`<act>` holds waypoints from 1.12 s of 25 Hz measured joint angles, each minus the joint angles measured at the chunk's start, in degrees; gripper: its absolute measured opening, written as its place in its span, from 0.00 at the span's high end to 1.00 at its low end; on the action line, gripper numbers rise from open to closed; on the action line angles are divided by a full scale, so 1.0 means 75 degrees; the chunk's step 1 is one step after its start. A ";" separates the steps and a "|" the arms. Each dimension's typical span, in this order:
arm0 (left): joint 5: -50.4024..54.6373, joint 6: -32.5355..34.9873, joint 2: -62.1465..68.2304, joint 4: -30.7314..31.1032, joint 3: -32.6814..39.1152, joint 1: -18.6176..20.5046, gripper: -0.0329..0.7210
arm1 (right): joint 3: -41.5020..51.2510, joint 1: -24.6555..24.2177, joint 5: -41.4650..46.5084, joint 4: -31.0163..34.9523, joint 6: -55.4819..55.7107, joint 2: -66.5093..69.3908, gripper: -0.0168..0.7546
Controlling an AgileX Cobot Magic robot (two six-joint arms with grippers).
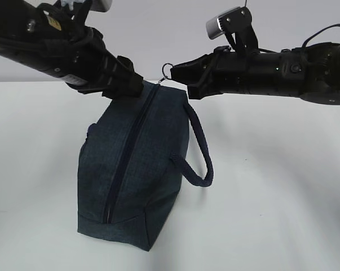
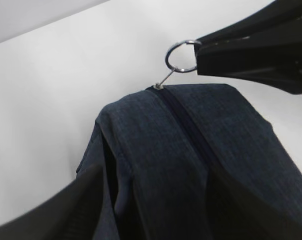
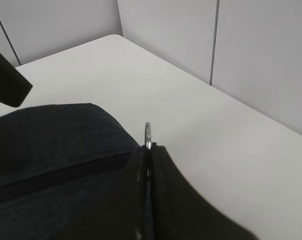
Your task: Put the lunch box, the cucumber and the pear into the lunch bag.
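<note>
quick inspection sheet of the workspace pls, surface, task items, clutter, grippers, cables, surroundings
surface: plain white table, bare where visible
lunch bag: dark navy, standing on end, zipper closed along its visible length, padded handle hanging on the right
ring pull: silver, at the bag's top end
lunch box, cucumber, pear: nothing seen
clutter: nothing seen
left gripper: at the bag's top left corner; fingers lie along the fabric, grip cannot be confirmed
right gripper: shut on the ring pull
cables: one black cable looping over the right arm
surroundings: pale grey wall panels behind the table
</note>
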 joint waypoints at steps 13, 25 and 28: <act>0.0579 -0.0009 0.0887 0.0246 -0.0937 0.0086 0.45 | 0.0000 0.0000 -0.0070 -0.0181 0.0219 0.0000 0.98; 0.0803 -0.0028 0.1052 0.0305 -0.0986 0.0096 0.64 | 0.0000 0.0000 -0.0070 -0.0312 0.0304 0.0000 0.98; 0.0820 -0.0028 0.1130 0.0305 -0.0986 0.0096 0.64 | 0.0000 0.0000 -0.0070 -0.0312 0.0317 0.0000 0.98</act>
